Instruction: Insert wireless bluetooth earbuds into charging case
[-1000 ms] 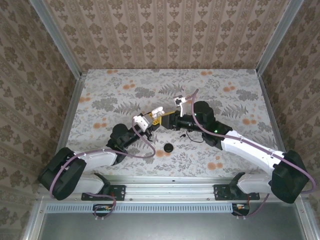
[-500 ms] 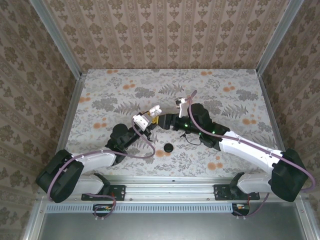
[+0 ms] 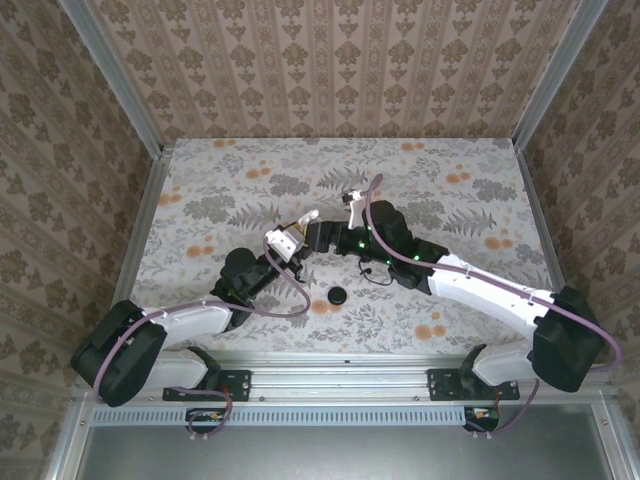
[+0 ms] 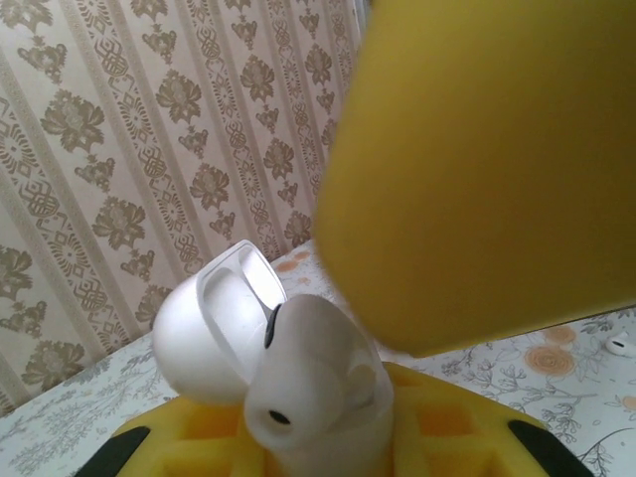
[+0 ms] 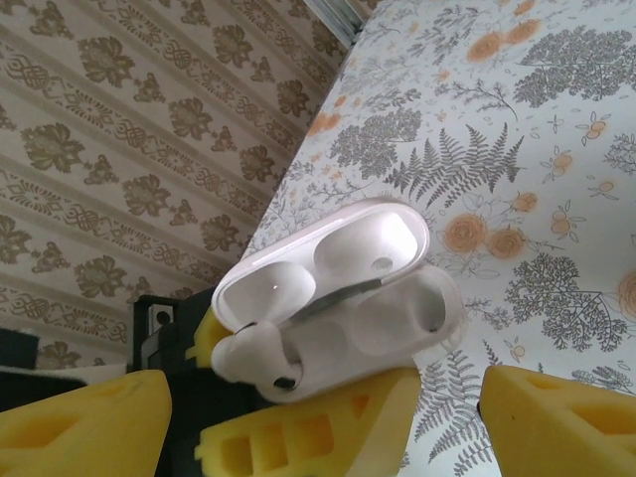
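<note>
Right wrist: case (image 5: 338, 288) open, earbud (image 5: 253, 363) prob. seated.

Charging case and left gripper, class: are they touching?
Touching. The left wrist view shows the charging case pressed against the yellow lower finger of the left gripper, with no gap between them.

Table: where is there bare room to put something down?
The far strip of the table along the back wall is bare, as is the left side. The middle is crowded around the charging case and black disc.
</note>
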